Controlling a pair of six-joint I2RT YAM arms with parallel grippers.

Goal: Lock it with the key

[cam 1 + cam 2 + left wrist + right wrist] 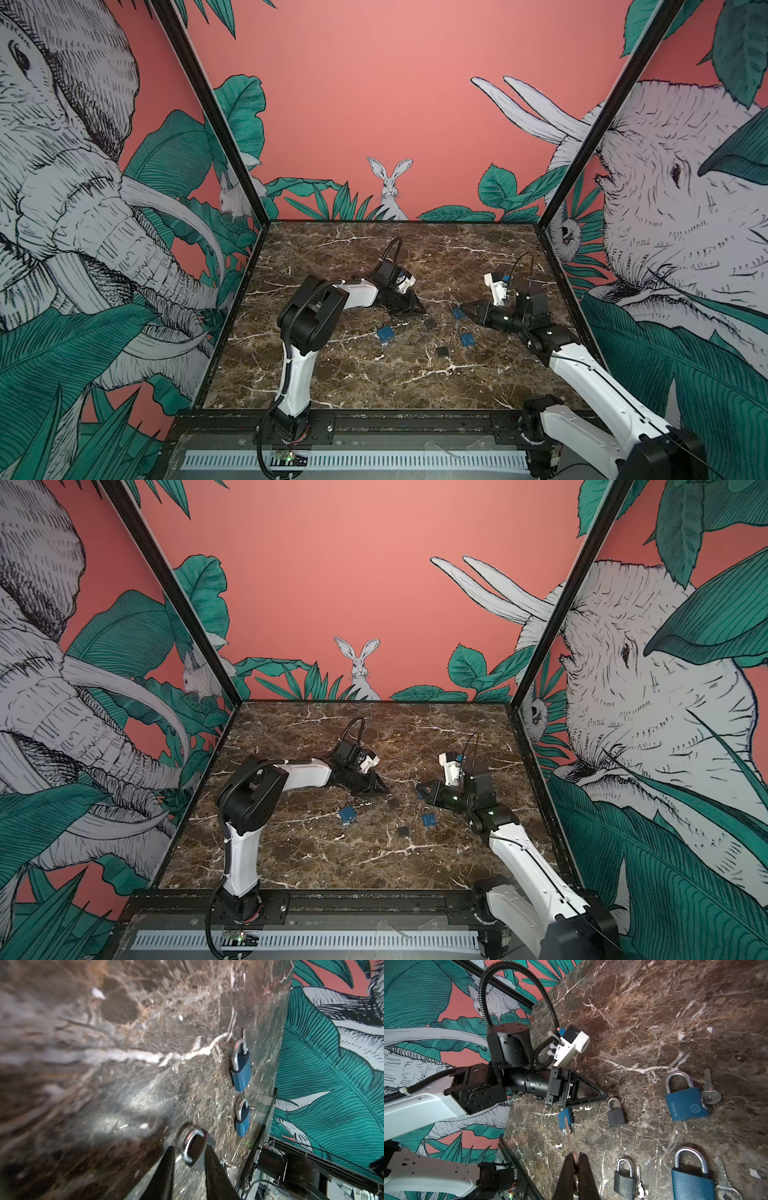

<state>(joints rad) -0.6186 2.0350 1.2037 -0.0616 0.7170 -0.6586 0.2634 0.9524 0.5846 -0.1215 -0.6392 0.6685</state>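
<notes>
Soft, even light in both top views, walls [415, 83] bowing at the edges — left wrist view smears the bench [62, 1053] badly.

Marble table in a jungle-print booth.
The brown, white-veined table [374, 386] is boxed in by pink walls [395, 83] printed with green leaves. A tusked elephant [62, 187] fills the left wall, a rhinoceros [665, 199] the right, and a white rabbit [390, 187] sits low on the back wall. Black posts [217, 120] mark the back corners. A white slotted strip [374, 460] runs along the front, beside what may be a small circuit board [286, 458] showing a green light.
</notes>
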